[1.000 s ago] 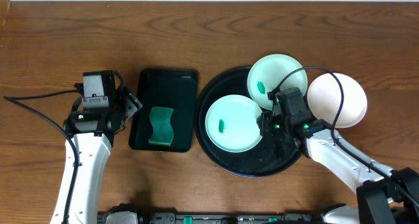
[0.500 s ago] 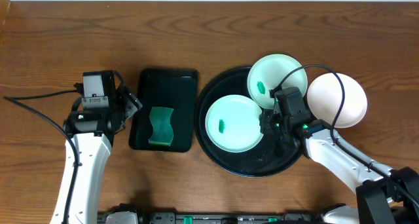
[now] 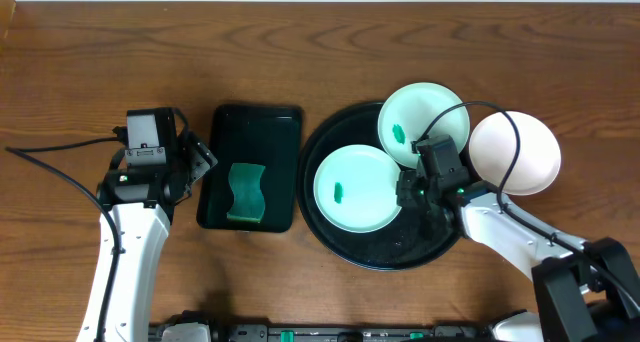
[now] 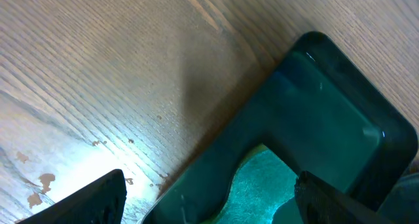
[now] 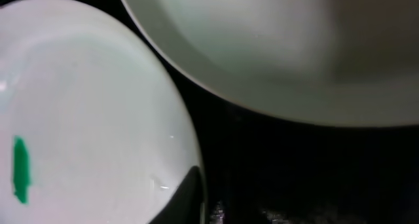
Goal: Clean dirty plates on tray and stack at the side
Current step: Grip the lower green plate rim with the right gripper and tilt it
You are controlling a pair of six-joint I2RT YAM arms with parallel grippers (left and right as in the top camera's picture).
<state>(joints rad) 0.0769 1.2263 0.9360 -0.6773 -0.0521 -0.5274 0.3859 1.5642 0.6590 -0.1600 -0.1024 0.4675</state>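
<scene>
Here the round black tray (image 3: 390,250) lies under the right tool (image 3: 407,190), its grip impossible to tell, with two glossy green-smeared mint plates (image 3: 365,182) beside it, a white plate (image 3: 520,152) off-tray to its right, and the left tool (image 4: 206,188) spread wide.

You are looking at two trays lying side by side on the worktop (image 3: 60,72).
The rectangular tray (image 3: 250,122) is sitting left of the round tray (image 3: 385,254) and is holding a sponge (image 3: 245,193). One plate (image 3: 357,188) is lying in the round tray's left part. A second plate (image 3: 415,107) is resting behind it, reaching over the far rim. A third plate (image 3: 535,157) is sitting on the worktop just right of the round tray.
</scene>
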